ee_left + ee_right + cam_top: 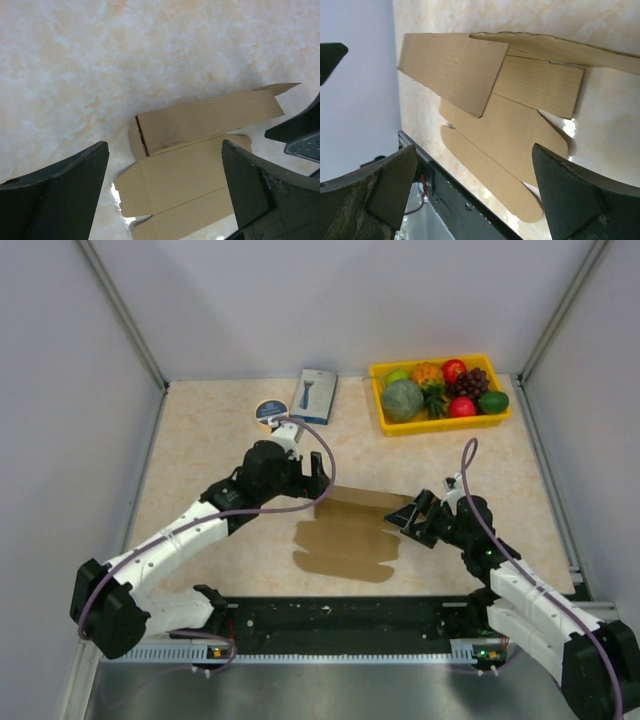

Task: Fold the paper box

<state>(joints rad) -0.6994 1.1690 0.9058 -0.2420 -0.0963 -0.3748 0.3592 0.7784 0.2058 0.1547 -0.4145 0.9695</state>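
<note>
**Brown blank half raised between two open claws**

The paper box (345, 537) lies on the bench (200, 445), nearer the arm bases than the yellow tray (445, 426) and off towards that tray's left. Most of the blank rests flat, its rounded flaps pointing away from the tray towards the arms. The long panel on the tray side is lifted along a crease and stands tilted above the flat part. The left wrist view shows this raised panel (200, 122) with its end tab bent round. The right wrist view shows it (452, 72) overhanging the flat sheet.

The left claw (320, 488) sits at the end of the raised panel farther from the tray. Its fingers (75, 187) are spread wide, with nothing pinched between them. The right claw (405, 517) sits at the panel's other end, almost straight towards the arms from the tray. Its fingers (570, 195) are also well apart and grip nothing.

The tray holds mixed fruit. To the tray's left lie a small blue-and-white box (316, 395) and, farther left, a round dark disc (270, 410).
</note>
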